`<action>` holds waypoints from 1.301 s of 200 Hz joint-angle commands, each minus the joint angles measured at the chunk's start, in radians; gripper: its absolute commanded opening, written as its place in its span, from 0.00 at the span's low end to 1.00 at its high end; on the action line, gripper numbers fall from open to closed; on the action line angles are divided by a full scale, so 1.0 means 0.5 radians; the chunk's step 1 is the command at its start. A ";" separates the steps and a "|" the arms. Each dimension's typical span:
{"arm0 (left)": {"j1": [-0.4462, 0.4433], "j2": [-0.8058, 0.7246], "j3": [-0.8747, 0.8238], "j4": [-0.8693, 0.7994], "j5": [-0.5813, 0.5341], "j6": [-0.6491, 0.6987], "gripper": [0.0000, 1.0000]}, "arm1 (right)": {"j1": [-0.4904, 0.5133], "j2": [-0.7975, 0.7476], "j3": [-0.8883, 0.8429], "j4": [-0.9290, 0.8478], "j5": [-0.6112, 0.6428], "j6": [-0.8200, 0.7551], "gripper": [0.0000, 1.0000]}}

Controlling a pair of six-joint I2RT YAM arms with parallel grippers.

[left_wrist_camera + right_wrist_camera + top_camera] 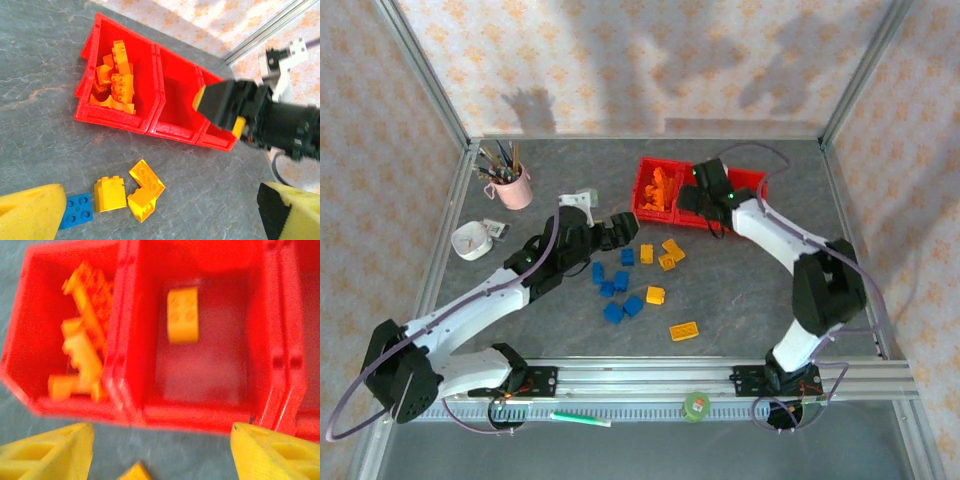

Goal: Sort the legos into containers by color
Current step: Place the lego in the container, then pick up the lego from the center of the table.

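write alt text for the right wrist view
A yellow plastic lego brick is inside the middle compartment of a red plastic tray, with orange plastic bricks piled in the compartment on its left. The right pincer stands open below.

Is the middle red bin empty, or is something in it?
Not empty: the right wrist view shows one yellow brick inside the middle bin.

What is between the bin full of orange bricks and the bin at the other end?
The middle red bin, with one yellow brick inside it; the right wrist view shows this.
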 commanded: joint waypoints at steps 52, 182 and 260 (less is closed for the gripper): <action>-0.004 -0.323 -0.254 -0.180 -0.145 -0.011 0.99 | 0.392 -0.289 -0.652 0.275 -0.166 0.116 0.76; -0.002 -0.427 -0.416 -0.145 -0.219 -0.083 0.99 | 0.593 0.104 -0.696 0.603 -0.108 0.099 0.59; 0.000 -0.387 -0.407 -0.110 -0.218 -0.096 0.99 | 0.604 0.252 -0.570 0.560 0.174 0.125 0.49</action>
